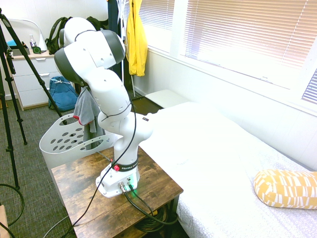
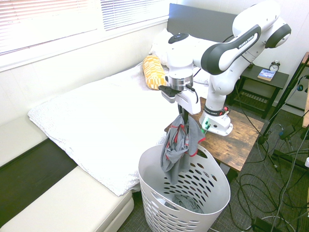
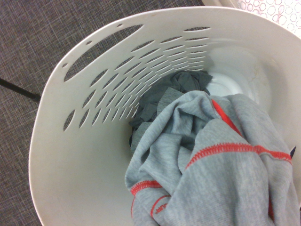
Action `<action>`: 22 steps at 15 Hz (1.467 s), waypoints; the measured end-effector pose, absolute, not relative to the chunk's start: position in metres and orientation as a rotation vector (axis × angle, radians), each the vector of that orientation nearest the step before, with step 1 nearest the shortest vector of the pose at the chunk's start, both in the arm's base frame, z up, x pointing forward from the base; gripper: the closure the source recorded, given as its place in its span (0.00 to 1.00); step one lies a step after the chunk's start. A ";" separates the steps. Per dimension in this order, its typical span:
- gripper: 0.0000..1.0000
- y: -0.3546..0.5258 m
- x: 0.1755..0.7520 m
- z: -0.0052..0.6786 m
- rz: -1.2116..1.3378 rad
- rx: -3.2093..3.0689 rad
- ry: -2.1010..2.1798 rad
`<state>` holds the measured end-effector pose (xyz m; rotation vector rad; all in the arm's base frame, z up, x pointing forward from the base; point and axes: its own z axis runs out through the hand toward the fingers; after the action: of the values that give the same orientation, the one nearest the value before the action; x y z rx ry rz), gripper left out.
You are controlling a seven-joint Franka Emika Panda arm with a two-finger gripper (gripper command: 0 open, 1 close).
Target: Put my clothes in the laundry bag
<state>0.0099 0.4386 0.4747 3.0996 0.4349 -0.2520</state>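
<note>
The fingers [image 2: 183,112] are pinched on the grey clothes [image 2: 179,145], which dangle half inside the laundry bag [image 2: 212,193], and I'd worry that on release a fold could catch its near rim and drape outside.

White arm rises from its base, elbow folded high, forearm reaching out w/ wrist pointing straight down. Gripper [image 2: 184,116] hangs vertical below the wrist, fingers closed and pinching the top of the grey garment [image 2: 179,145], which dangles under it; in first ext view the gripper itself is hidden behind the arm's own links, only the garment [image 1: 87,110] shows there. Wrist cam looks straight down along the hanging cloth, fingers not visible in it
</note>
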 end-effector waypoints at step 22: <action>0.00 0.296 0.356 0.471 0.036 3.141 -0.329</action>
<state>0.3557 0.2965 0.4714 3.1412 -0.3292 0.0363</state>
